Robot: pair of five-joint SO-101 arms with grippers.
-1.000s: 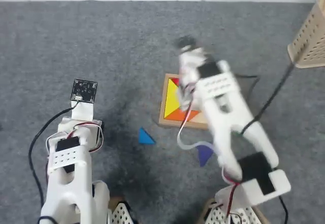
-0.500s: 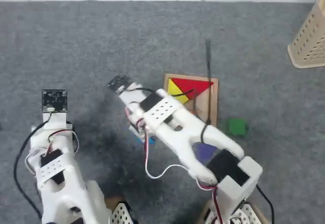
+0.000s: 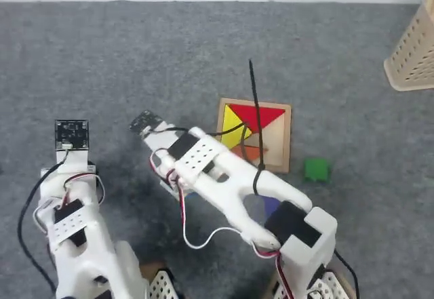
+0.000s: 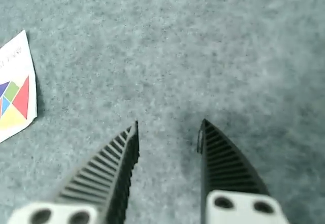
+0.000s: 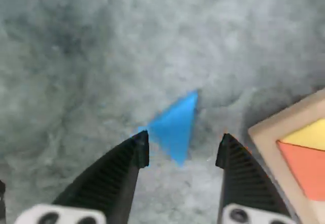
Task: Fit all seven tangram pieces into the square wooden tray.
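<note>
Three pieces at least lie in the square wooden tray (image 3: 279, 151) — a yellow triangle (image 3: 232, 124), a red triangle (image 3: 261, 116) and an orange piece (image 3: 252, 153) below them. The right arm (image 3: 230, 177) crosses the tray's near corner, so we cannot tell whether more sit there. Three others lie loose on the grey tabletop (image 3: 135, 55): a green piece (image 3: 316, 169) just beside the tray, a purple piece (image 3: 271, 205) partly under the right arm, and a blue triangle (image 5: 175, 127) near the tray's corner. The right gripper (image 5: 184, 142) hangs low over that blue triangle with its jaws spread wide, one on each side, not closed on it. The left gripper (image 4: 169, 127) is about half open and holds nothing, above bare tabletop with a printed card (image 4: 15, 87) nearby. We judge the task roughly half done — the blue triangle looks like the next piece to grasp, and the green and purple ones remain to be fetched and fitted after it
</note>
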